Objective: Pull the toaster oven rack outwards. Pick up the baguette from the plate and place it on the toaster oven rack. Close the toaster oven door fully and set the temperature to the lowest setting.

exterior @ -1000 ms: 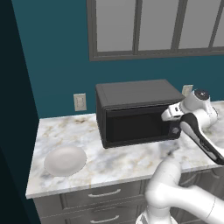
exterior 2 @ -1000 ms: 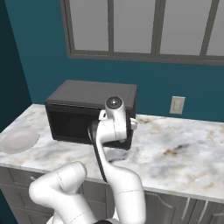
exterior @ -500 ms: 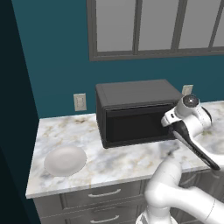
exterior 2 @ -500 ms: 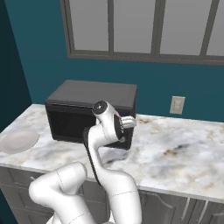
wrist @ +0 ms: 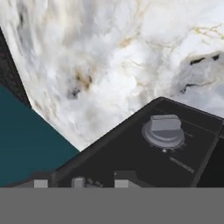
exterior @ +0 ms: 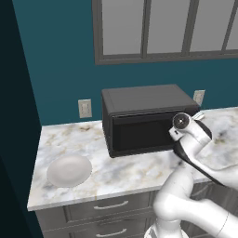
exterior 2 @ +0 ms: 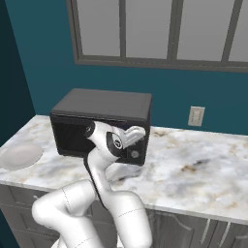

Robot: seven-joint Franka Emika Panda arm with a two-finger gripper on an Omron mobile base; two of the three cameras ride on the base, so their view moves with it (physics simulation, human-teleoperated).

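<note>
The marble counter (exterior: 139,169) is taken as the base of the scene, and the toaster oven (exterior: 144,118) as the landmark. It is set toward the back of the counter, below the window (exterior: 167,28), with a wall outlet (exterior: 84,108) to its left on the teal wall. The toaster oven door (exterior: 142,132) is seen shut against the front, so the rack and the baguette cannot be made out; the loaf is judged to be inside. The plate (exterior: 69,170) lies bare on the counter, well to the left of the oven and nearer the front edge.

The arm's wrist is held at the oven's right-hand front, by the control panel. In the hand view a round grey knob (wrist: 164,130) on the dark panel is seen just ahead of the gripper (wrist: 98,183). The finger tips are seen standing apart with a second grey knob of the panel showing between them, so the gripper is part-way open and holding nothing.

The step in hand is judged to be the last one, setting the temperature. The next move would call for the fingers to be brought around the temperature knob, closed on it, and the wrist rolled to the lowest mark. Which knob governs temperature cannot be told.
</note>
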